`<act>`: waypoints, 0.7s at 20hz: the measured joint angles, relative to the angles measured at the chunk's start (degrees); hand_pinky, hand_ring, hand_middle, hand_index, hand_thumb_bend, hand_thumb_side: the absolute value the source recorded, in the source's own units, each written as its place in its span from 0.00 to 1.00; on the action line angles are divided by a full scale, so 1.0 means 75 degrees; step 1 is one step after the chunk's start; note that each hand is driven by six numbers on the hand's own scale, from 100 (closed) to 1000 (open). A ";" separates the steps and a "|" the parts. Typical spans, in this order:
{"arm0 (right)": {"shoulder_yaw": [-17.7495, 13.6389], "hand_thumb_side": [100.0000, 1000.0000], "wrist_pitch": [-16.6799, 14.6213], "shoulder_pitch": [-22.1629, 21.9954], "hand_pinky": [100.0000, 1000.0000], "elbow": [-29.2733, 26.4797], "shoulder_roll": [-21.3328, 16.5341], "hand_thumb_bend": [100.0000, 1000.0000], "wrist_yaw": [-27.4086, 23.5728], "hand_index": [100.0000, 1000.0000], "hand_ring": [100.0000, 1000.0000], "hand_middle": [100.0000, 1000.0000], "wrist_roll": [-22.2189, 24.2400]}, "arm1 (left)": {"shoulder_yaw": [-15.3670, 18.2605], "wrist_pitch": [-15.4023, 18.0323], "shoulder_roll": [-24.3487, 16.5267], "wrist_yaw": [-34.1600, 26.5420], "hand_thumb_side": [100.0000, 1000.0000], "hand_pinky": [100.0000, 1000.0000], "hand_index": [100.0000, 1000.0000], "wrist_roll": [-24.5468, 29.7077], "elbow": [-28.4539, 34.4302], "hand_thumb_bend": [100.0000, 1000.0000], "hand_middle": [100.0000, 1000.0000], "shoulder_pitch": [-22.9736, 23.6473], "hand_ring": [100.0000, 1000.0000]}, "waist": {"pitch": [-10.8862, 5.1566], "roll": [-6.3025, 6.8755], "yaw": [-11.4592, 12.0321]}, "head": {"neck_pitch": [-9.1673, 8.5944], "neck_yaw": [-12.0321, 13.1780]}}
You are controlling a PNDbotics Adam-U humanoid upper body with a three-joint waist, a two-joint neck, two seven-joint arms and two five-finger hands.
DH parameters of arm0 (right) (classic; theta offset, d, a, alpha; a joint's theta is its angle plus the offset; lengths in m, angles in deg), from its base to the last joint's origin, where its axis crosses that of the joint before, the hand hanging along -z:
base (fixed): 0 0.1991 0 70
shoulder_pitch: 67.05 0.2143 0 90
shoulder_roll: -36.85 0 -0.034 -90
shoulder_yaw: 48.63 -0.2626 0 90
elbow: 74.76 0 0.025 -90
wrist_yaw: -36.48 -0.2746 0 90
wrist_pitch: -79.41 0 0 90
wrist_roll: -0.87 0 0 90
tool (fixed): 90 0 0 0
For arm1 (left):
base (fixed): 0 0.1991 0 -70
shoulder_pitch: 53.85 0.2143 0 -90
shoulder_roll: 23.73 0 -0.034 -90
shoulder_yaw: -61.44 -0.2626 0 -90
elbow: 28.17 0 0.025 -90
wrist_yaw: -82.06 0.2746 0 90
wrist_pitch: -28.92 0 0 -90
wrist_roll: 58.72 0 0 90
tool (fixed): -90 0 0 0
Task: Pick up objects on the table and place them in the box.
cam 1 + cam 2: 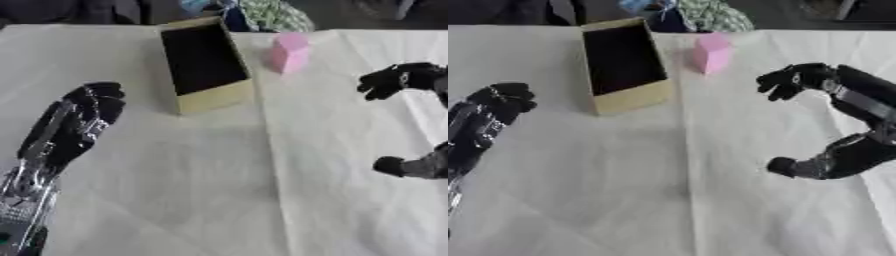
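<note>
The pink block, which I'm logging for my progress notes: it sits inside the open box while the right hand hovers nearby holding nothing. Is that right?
Not quite. The pink block stands on the table cloth beside the box, to its right, not inside it; the box looks empty. The left eye view shows this. The right hand does hover nearby holding nothing.

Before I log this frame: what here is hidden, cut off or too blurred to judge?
- Box interior: only dark, both views; contents unreadable.
- Pink block: blurred; exact shape unclear.
- Right hand: left eye view's edge cuts its arm.
- Left hand: right eye view's left edge crops it.
- Cloth items beyond table: cut by top edge.
</note>
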 measured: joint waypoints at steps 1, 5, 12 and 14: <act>-0.0050 0.29 -0.0025 0.0020 0.72 0.0000 -0.0115 0.50 -0.0033 0.92 0.74 0.78 -0.0022 | -0.0012 0.0000 -0.0001 0.0000 0.63 0.79 0.77 0.0026 0.0003 0.53 0.65 -0.0017 0.69 | 0.0002 -0.0017 0.0044 | 0.0000 -0.0032; -0.0229 0.28 -0.0124 0.0126 0.73 0.0156 -0.0424 0.39 -0.0122 0.91 0.75 0.78 -0.0039 | -0.0097 0.0012 -0.0003 -0.0005 0.63 0.79 0.77 0.0120 0.0041 0.55 0.65 -0.0134 0.69 | 0.0032 -0.0099 0.0236 | 0.0000 -0.0201; -0.0460 0.29 -0.0243 0.0700 0.74 0.1225 -0.0484 0.53 -0.0050 0.90 0.75 0.77 0.0049 | -0.0283 0.0035 -0.0007 -0.0076 0.63 0.79 0.77 0.0322 0.0098 0.53 0.65 -0.0368 0.69 | 0.0073 -0.0170 0.0586 | -0.0002 -0.0563; -0.0502 0.27 -0.0277 0.0915 0.74 0.1624 -0.0477 0.53 0.0019 0.89 0.75 0.77 0.0135 | -0.0345 0.0040 -0.0007 -0.0111 0.63 0.79 0.77 0.0398 0.0118 0.53 0.65 -0.0421 0.69 | 0.0076 -0.0198 0.0680 | -0.0003 -0.0689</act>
